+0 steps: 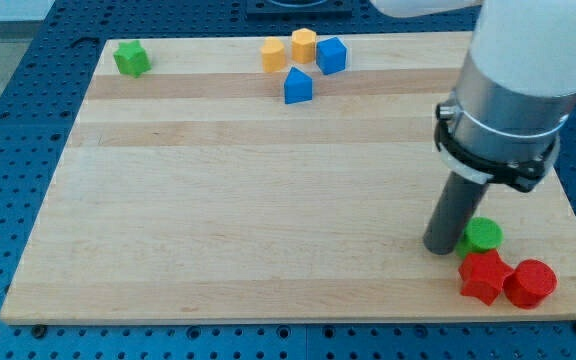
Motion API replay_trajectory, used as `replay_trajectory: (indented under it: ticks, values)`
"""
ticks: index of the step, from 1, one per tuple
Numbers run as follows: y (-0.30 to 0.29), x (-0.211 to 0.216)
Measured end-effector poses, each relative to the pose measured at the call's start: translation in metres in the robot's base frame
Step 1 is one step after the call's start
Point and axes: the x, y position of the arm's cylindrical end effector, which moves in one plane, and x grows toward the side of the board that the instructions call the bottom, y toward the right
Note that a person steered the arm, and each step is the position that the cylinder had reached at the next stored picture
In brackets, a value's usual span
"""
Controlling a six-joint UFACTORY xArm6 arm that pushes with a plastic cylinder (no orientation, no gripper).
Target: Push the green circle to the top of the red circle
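The green circle (484, 236) lies near the view's bottom right of the wooden board (218, 200). The red circle (530, 283) lies just below and to the right of it, by the board's bottom edge. A red star (484, 276) sits between them, directly below the green circle and touching the red circle's left side. My tip (440, 248) rests on the board right against the green circle's left side, slightly lower than it. The rod and arm body rise above it toward the view's top right.
A green star-like block (131, 58) sits at the top left. At the top centre are a yellow block (273, 55), a yellow hexagon (303, 45), a blue cube (331, 55) and a blue house-shaped block (297, 86).
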Motion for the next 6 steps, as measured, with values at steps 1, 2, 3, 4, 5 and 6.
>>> replay_trajectory:
  ticks: [1, 2, 3, 4, 5, 6]
  values:
    - [-0.017, -0.008]
    - [-0.012, -0.014]
    - [-0.006, -0.014]
    - [0.017, -0.013]
    - [0.027, -0.013]
    - [0.047, -0.012]
